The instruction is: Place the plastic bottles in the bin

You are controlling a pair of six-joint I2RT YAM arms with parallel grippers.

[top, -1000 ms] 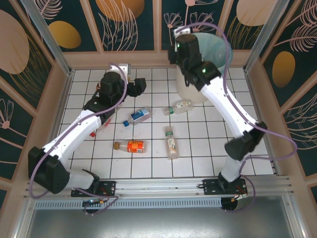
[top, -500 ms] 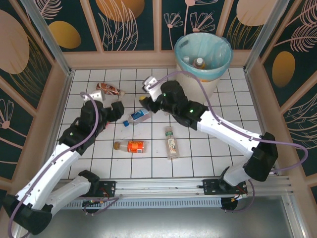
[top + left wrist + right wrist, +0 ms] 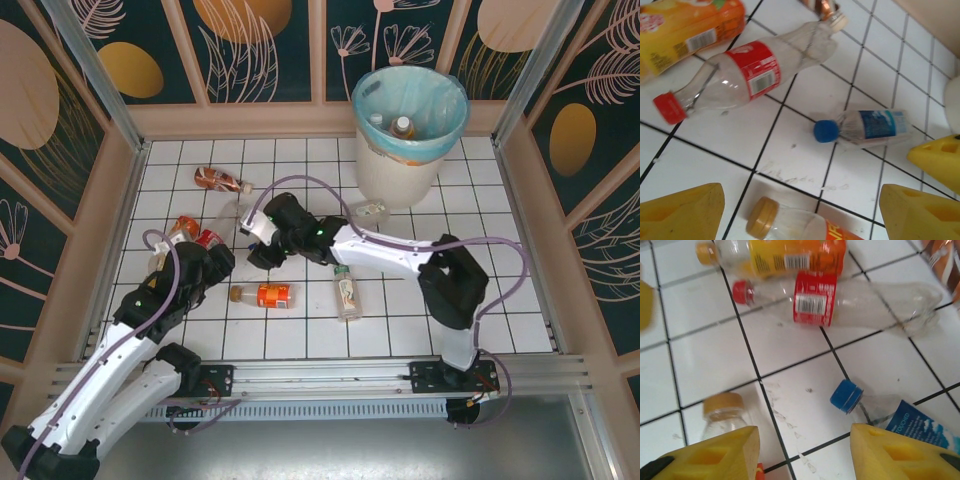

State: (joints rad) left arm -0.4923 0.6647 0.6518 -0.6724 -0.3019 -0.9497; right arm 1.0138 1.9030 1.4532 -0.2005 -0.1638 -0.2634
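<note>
My right end effector swung from the bin to the blue-capped bottle, partly open, empty; left end effector withdrew, spread wide, empty.

White tiled table — plastic bottles, bin

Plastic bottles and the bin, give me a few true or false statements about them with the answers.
1. The red-label bottle has a red cap. True.
2. The blue-capped bottle stands upright. False: it lies on its side.
3. The bin holds a white-capped bottle. True.
4. The left fingers are shut on a bottle. False: they are open, gripping nothing.
5. The gold-capped bottle has a green label. False: it is orange.
</note>
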